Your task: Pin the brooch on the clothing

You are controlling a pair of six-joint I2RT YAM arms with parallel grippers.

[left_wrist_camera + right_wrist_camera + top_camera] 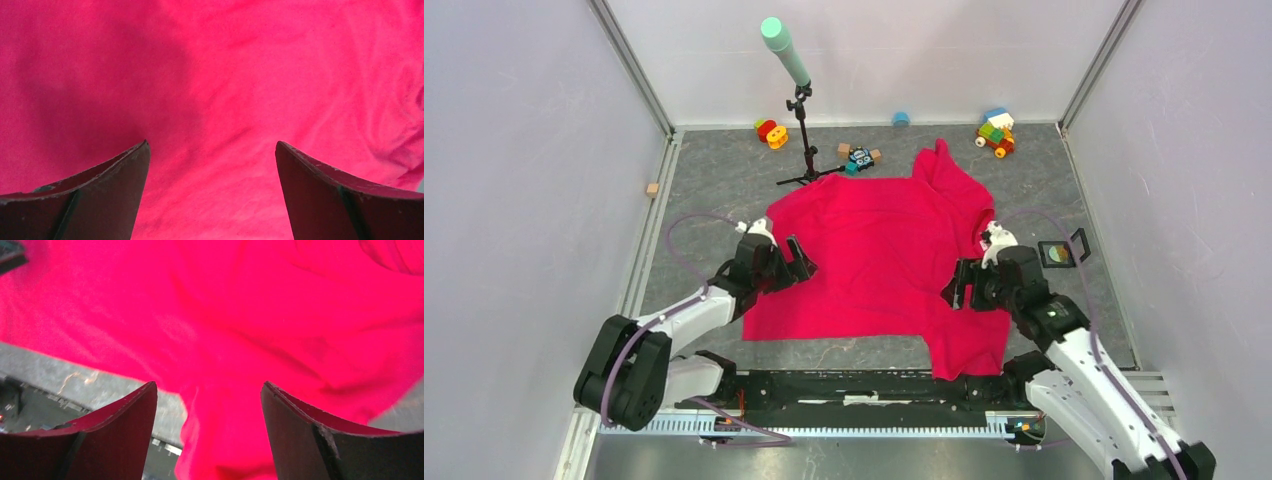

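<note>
Clothing (874,250): your red shirt lies spread over the middle of the grey worktop (714,180), one part trailing toward 6 o'clock.
Brooch (1055,254): a small round disc on a dark square holder, off the fabric at the shirt's 3 o'clock; too small to tell more.
Left hand (212,150): your fingers are spread apart and empty, over the shirt's 9 o'clock edge.
Right hand (209,390): likewise spread and empty, over the 4 o'clock edge, with bare worktop beside it.
</note>
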